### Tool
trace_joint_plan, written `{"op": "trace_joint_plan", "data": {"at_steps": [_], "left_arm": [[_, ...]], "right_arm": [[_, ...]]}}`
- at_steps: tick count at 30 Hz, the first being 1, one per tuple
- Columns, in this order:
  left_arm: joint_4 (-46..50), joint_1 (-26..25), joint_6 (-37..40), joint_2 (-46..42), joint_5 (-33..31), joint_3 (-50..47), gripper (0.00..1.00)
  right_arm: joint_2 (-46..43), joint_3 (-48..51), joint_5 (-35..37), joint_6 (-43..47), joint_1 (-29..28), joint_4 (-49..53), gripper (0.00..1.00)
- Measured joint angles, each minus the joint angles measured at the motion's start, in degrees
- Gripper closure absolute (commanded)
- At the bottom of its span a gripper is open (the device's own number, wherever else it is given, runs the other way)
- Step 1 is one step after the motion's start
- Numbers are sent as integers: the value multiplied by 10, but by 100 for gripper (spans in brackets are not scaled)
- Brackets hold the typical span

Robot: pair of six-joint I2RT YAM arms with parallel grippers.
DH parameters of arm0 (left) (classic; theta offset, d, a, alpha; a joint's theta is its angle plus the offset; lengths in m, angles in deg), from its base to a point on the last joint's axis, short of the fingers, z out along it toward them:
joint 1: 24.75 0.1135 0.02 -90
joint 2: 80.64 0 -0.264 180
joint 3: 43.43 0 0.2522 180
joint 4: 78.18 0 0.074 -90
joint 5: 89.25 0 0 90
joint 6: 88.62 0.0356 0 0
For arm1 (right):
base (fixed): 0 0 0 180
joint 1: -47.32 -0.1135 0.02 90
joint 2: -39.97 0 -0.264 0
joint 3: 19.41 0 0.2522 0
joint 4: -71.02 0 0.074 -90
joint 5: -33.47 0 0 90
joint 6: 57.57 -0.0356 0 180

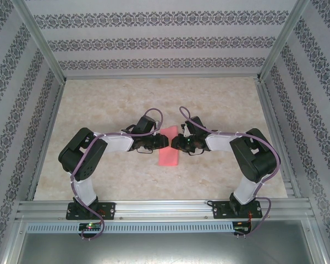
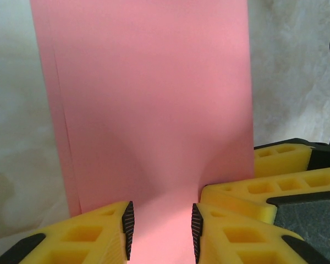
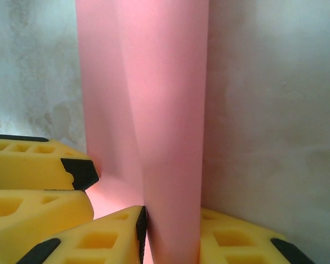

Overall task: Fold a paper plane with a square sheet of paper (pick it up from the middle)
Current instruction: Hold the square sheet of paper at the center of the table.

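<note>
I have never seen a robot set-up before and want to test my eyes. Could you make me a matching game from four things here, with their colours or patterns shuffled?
Things:
1. paper
2. table
3. cable looping over the left arm
4. back wall

Looks:
A. purple
B. pale with dark patterned stripes
C. salmon pink
D. marbled beige

Pairs: 1-C, 2-D, 3-A, 4-B
</note>
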Motion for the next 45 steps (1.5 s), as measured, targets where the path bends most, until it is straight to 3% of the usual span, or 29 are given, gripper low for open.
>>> {"op": "trace_joint_plan", "data": {"at_steps": [16, 26, 45], "left_arm": [[18, -2, 23, 14, -15, 14, 64], [42, -1, 49, 16, -28, 25, 64], [42, -3, 53, 16, -28, 26, 63]], "right_arm": [[5, -14, 2, 11, -5, 20, 67], [-2, -19, 7, 16, -7, 30, 56], [-3, -39, 15, 30, 19, 62, 66]]}}
